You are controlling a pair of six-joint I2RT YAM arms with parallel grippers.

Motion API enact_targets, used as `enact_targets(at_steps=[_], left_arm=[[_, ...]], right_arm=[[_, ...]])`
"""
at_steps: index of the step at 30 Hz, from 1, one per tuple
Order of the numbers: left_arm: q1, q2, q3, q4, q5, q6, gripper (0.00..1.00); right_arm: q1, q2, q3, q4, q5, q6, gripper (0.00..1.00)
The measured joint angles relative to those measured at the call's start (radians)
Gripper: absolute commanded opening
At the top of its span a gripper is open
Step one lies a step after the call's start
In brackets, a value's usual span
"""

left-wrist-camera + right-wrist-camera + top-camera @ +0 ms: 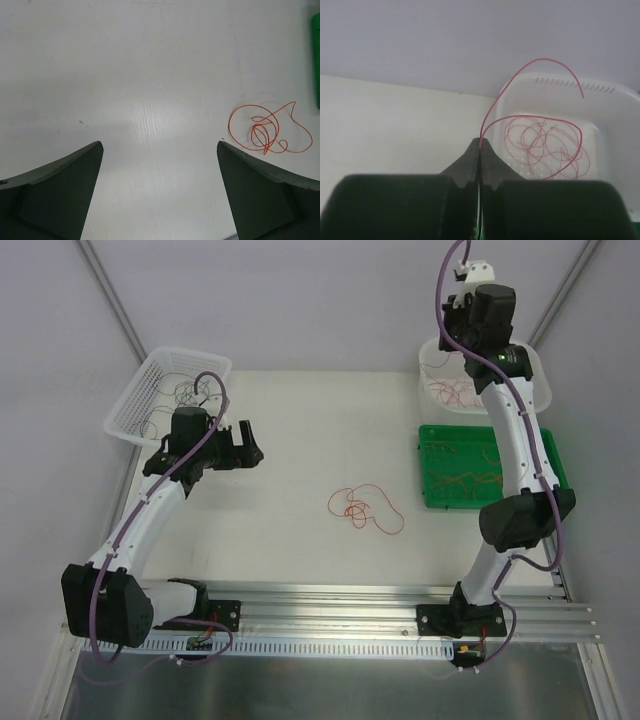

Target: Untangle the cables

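Top view: bright, flat, diffuse light. Shadows soft and faint, a pale grey smudge on table [300,440] under left arm [150,510]. Metal plate [320,685] at near edge gives dull sheen. Frame poles [112,302] lean outward twd corners, wide-angle distortion. Wire tangle [364,508] v. thin, barely resolved.

Left wrist: table nearly blown out, soft glare patch mid-frame, top edge greyer. Left gripper [160,143] dark, underexposed, edges soft. Tangle in sharp focus.

Right wrist: dimmer, wall reads grey-lilac. Right gripper [480,141] almost black, little detail, out of focus. Red wire [540,59] fairly crisp agst wall. Basket [600,89] behind it soft, hazy.
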Motion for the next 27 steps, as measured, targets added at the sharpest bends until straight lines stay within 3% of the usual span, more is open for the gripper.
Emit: enact_targets(at_steps=[7, 8, 11, 12, 17, 23, 27], left_arm=[[0.0, 0.046, 0.0, -0.002, 0.044, -0.016, 0.99], [0.0, 0.055, 0.0, -0.002, 0.053, -0.017, 0.99], [0.0, 0.076, 0.0, -0.002, 0.065, -0.021, 0.99], [0.0, 0.081, 0.0, -0.003, 0.073, -0.022, 0.99], [0.006, 0.096, 0.0, -0.002, 0.106, -0.031, 0.99], [0.006, 0.098, 0.001, -0.002, 0.129, -0.044, 0.99], [0.006, 0.098, 0.001, -0.002, 0.148, -0.046, 0.99]], right_arm=[[-0.177, 0.126, 0.069, 0.151, -0.072, 0.039, 0.04], [-0.202, 0.154, 0.076, 0.169, -0.079, 0.05, 0.2], [-0.247, 0.232, 0.08, 0.206, -0.092, 0.079, 0.46], [-0.262, 0.262, 0.08, 0.206, -0.099, 0.086, 0.59], [-0.291, 0.314, 0.016, 0.177, -0.122, 0.11, 0.85], [-0.281, 0.232, -0.09, 0.097, -0.153, 0.113, 0.88], [-0.24, 0.029, -0.248, 0.014, -0.193, 0.109, 0.88]])
